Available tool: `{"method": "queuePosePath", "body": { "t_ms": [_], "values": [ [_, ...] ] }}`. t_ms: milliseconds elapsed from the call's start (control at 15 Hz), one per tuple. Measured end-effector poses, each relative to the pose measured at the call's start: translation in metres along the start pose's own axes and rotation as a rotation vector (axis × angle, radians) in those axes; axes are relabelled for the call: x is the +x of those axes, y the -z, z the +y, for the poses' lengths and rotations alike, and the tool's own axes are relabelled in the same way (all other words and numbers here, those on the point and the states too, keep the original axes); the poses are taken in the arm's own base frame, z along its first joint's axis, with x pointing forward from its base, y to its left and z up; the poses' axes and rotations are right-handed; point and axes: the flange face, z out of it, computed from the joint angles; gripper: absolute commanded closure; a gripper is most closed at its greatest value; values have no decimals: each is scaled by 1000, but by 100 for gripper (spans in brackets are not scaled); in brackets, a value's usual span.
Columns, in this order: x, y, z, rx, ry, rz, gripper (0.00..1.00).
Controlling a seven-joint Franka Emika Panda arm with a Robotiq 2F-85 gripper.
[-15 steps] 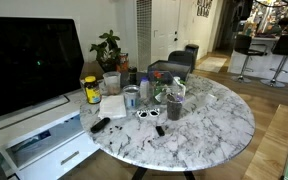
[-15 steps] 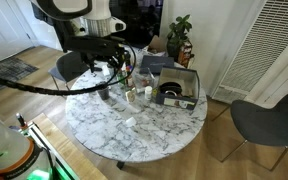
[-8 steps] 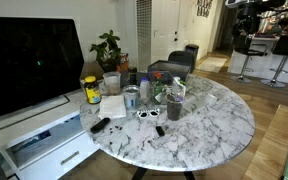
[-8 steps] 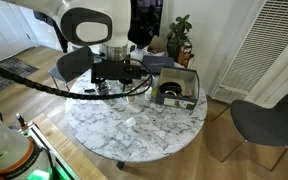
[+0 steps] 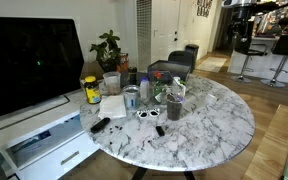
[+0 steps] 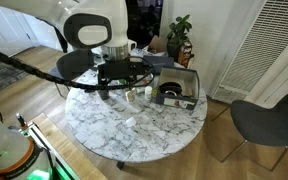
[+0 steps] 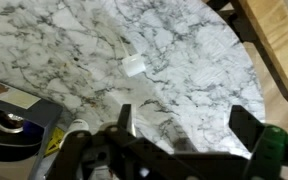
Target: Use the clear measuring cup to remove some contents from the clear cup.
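now the end effector [image 7: 184, 125] hangs above the round white marble desk [image 5: 224, 125], fingers spread wide with nothing between them. the tall, narrow clear tumbler [image 5: 175, 102], dark greenish-grey inside, stands upright near the shorter steel can [image 5: 132, 97]. the wrist view misses it, so its bearing from the fingers is unsure.

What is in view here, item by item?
table: one, white marble, round.
clear cup: one, dark greenish inside, mid-table.
can: one, steel, beside the cloth.
cloth: one, white, on table.
jar: one, yellow, table edge by the television.
tub: one, clear, behind cloth.
remote: one, black, near edge.
tray: one, grey, table's far side.
block: one, white, small, on marble.
television: one, black.
plant: one, green, background.
chairs: two, grey.
arm: one, white, over table.
hand: one, black, open, empty.
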Motion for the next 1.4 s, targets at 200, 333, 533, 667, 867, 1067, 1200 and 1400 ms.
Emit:
{"method": "queuePosePath", "body": {
  "t_ms": [200, 333, 533, 667, 867, 1067, 1200, 1400],
  "values": [
    [-2, -43, 5, -55, 107, 7, 0],
    [-11, -72, 7, -66, 156, 14, 0],
    [-34, -108, 14, -72, 195, 34, 0],
    [-51, -129, 20, -57, 211, 60, 0],
    [-71, -159, 24, -40, 215, 92, 0],
    [-83, -185, 28, -45, 188, 115, 0],
    [-87, -196, 31, -52, 177, 112, 0],
    [-85, -195, 31, -54, 180, 112, 0]
  ]
}}
